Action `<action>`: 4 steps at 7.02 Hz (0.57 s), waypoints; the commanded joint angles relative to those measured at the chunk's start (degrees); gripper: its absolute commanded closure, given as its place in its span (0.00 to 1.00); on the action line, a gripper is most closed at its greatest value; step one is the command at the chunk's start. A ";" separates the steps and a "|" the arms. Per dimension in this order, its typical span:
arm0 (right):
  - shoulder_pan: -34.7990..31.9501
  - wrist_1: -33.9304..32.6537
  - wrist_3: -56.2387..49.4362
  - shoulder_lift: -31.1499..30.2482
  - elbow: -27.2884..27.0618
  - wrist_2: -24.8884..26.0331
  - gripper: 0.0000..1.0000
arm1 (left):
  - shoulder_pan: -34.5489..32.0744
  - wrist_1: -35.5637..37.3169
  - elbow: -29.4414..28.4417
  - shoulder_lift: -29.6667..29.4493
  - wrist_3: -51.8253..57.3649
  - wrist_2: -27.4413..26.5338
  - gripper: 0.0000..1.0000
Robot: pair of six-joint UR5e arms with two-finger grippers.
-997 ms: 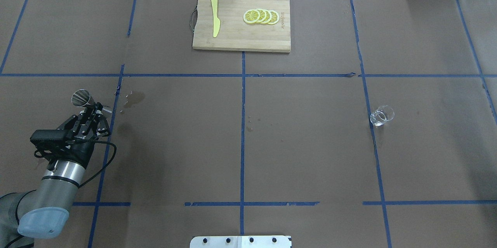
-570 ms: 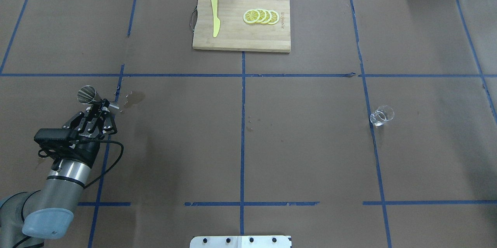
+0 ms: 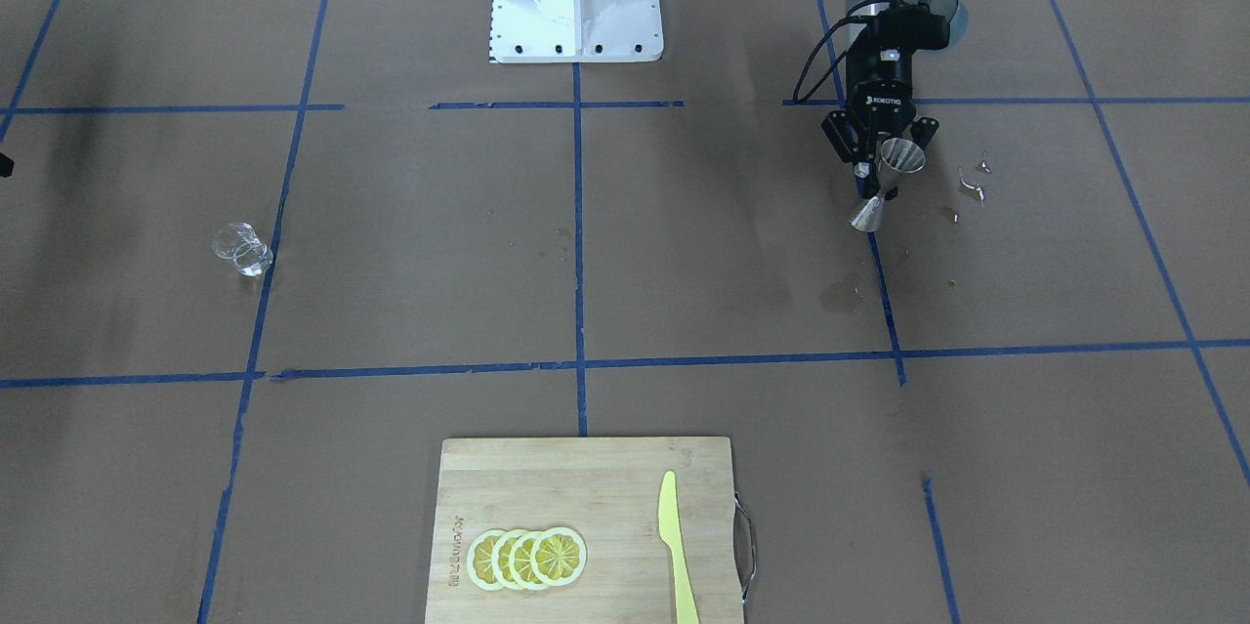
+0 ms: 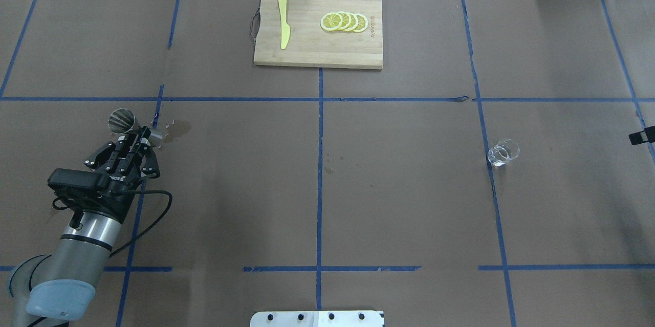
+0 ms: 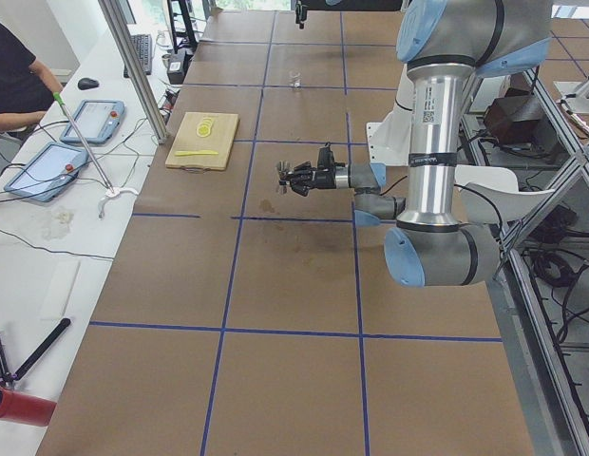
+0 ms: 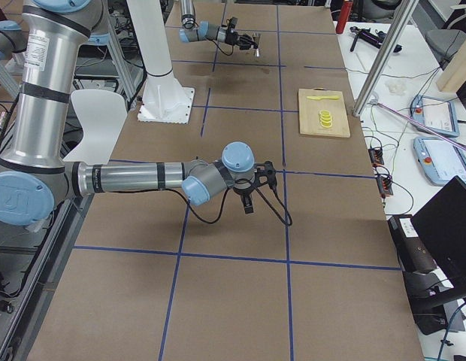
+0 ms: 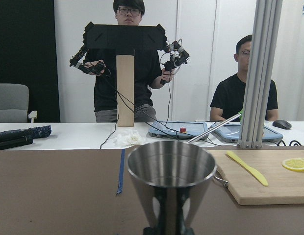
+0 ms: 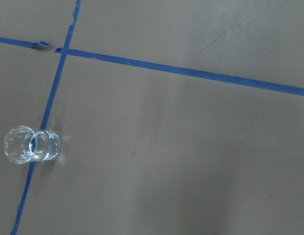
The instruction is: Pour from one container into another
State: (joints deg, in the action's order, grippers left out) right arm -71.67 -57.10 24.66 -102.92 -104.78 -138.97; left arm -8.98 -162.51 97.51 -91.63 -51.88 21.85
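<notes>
My left gripper is shut on the narrow waist of the steel jigger and holds it above the table at the left. In the front-facing view the jigger leans in the left gripper, wide cone up. The left wrist view shows the jigger's open mouth close up. The clear glass cup stands alone on the right half, on a blue tape line, and is also in the right wrist view. The right gripper hovers over the table; it is wide open.
A wooden cutting board lies at the far middle with lemon slices and a yellow knife. Wet spots mark the paper beside the jigger. The robot's base plate is at the near edge. People stand beyond the table.
My left gripper has carried the jigger a little forward and to the right. A black part of the right arm has come in at the overhead view's right edge. The glass cup has not moved.
</notes>
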 commanded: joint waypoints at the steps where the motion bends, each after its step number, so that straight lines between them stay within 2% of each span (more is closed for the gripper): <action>1: 5.20 6.37 4.86 0.79 -0.16 2.20 0.00 | 3.08 -1.41 -1.87 -6.24 8.25 -0.24 1.00; 2: 6.61 11.26 9.13 1.23 -0.16 3.60 0.00 | 3.62 -1.76 -1.97 -9.76 13.60 0.03 1.00; 3: 9.59 18.01 15.44 0.97 -0.25 8.05 0.00 | 4.23 -1.76 -1.88 -11.36 15.48 1.08 1.00; 4: 13.62 24.08 19.51 0.27 -0.51 15.41 0.00 | 4.24 -1.67 -1.53 -11.63 15.59 7.79 1.00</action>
State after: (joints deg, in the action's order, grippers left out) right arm -62.31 -40.42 38.52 -102.13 -105.06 -130.73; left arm -5.09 -164.19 95.76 -102.00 -37.77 24.22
